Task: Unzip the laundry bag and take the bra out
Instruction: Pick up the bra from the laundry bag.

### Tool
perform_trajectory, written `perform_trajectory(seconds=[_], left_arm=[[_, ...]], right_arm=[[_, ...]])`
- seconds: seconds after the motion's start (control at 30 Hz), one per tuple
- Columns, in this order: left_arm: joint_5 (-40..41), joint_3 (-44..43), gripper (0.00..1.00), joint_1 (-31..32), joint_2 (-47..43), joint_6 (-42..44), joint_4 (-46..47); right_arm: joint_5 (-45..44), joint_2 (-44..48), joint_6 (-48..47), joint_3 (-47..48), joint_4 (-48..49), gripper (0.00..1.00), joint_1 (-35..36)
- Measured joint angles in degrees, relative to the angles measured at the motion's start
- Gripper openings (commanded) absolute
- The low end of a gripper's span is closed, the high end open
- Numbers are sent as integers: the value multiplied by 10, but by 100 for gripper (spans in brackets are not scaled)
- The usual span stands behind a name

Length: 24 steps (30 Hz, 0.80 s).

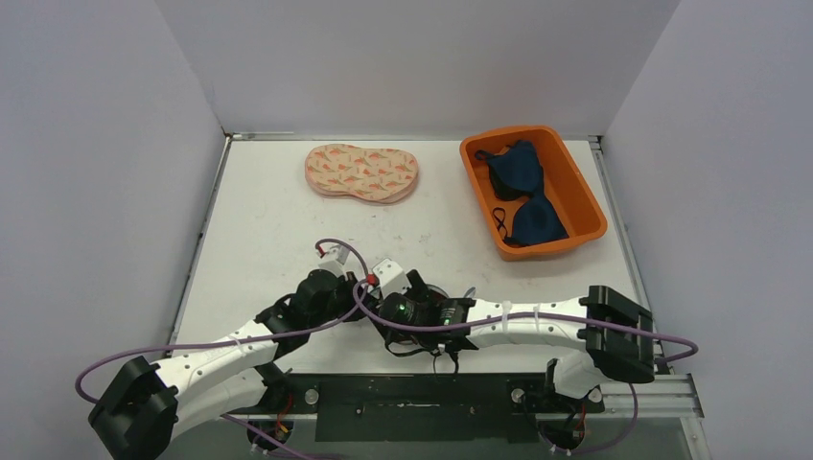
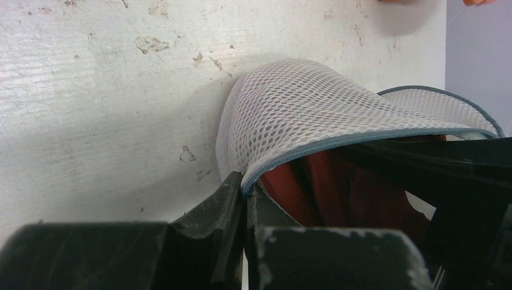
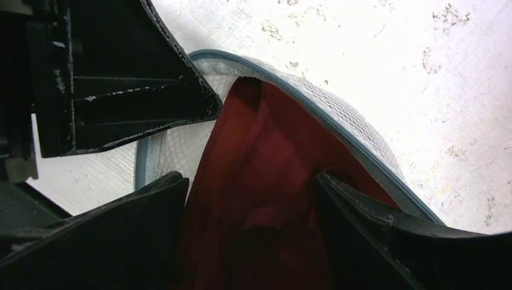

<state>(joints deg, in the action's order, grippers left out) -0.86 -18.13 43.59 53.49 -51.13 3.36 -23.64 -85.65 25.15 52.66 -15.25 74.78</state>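
The white mesh laundry bag lies on the table with its grey-blue zip edge parted into a mouth. My left gripper is shut on that zip edge at the mouth's corner. Inside shows the red bra. My right gripper is open, reaching into the mouth with one finger on each side of the red fabric. In the top view both grippers meet near the table's front, and the bag is mostly hidden under them.
An orange bin at the back right holds dark blue garments. A peach patterned pouch lies at the back centre. Grey walls close in the table on three sides. Purple cables trail along both arms.
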Motion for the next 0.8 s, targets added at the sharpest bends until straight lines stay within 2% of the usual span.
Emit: perform_trajectory(seconds=[0.1,0.2,0.43,0.57,0.77,0.8], left_arm=[[1,0,0,2,0,3,0],[2,0,0,2,-1,3,0],[5,0,0,3,-9,3,-2],[10,0,0,3,-17,3,-2],[21,0,0,3,-20,0,-10],[22,0,0,3,-20,-2,-12]], right_arm=[[-10,-19,0,12,-10,77,4],[-21,-40,0,26,-25,70,7],[-59,-60,8,40,-49,22,15],[-64,-40,3,35,-50,6,17],[-24,28,-19,12,-41,5,17],[-12,40,-24,7,-38,8,16]])
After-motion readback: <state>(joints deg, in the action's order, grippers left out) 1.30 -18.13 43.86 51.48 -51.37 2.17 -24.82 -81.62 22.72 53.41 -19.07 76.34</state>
